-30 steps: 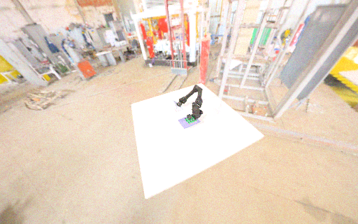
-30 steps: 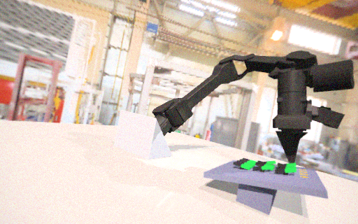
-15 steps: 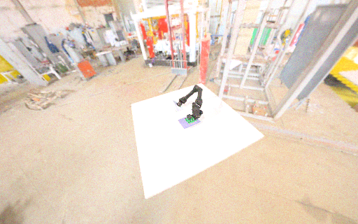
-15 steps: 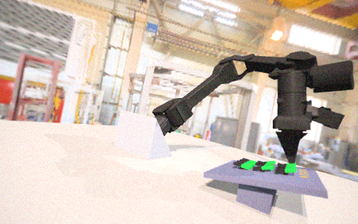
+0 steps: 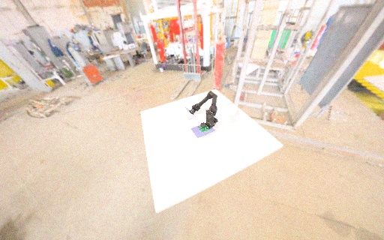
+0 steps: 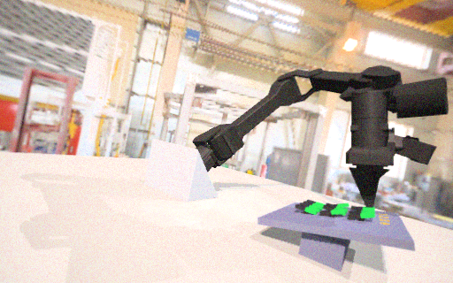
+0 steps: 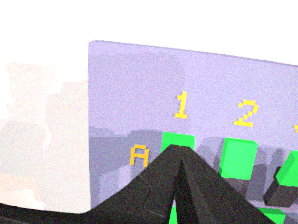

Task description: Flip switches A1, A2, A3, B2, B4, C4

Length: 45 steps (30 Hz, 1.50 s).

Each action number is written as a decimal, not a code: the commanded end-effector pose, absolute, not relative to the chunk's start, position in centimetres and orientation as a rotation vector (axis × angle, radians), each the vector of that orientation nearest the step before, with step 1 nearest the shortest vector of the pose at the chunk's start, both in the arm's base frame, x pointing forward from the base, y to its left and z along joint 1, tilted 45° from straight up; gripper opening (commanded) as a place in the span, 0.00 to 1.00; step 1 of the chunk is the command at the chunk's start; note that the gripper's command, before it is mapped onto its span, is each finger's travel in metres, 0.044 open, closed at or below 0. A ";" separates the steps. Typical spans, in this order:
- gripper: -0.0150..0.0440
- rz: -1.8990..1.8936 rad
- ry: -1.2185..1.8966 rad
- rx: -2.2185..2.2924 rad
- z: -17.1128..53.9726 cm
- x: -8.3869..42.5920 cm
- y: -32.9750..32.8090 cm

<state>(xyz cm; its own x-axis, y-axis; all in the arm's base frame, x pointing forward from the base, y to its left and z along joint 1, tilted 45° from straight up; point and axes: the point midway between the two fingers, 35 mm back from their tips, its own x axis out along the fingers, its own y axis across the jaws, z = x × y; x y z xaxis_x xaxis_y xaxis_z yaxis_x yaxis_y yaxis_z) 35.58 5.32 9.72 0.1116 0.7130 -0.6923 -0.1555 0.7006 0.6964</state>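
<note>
The lilac panel (image 5: 198,133) (image 6: 287,217) (image 7: 125,85) carries rows of green-and-black rocker switches. In the wrist view the green part of A1 (image 7: 178,139) shows just beyond the fingertips, which hide its lower part. A2 (image 7: 238,159) is to its right, and A3 (image 7: 290,171) is partly cut off by the frame edge, its black part showing below the green. Row B is mostly hidden by the fingers or out of frame. My gripper (image 6: 370,205) (image 7: 177,154) is shut and empty, its tip pointing down at or just above A1. Contact cannot be told.
A pale wedge-shaped block (image 6: 172,170) stands beside the arm's base in the exterior view. The panel rests raised on a lilac support (image 6: 325,249). The white table top (image 5: 176,165) extends around it.
</note>
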 end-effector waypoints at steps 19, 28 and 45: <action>0.25 0.670 1.296 0.534 12.4 33.7 -0.6; 0.25 0.662 1.272 0.541 9.4 33.6 1.2; 0.25 0.663 1.270 0.542 7.9 33.9 2.8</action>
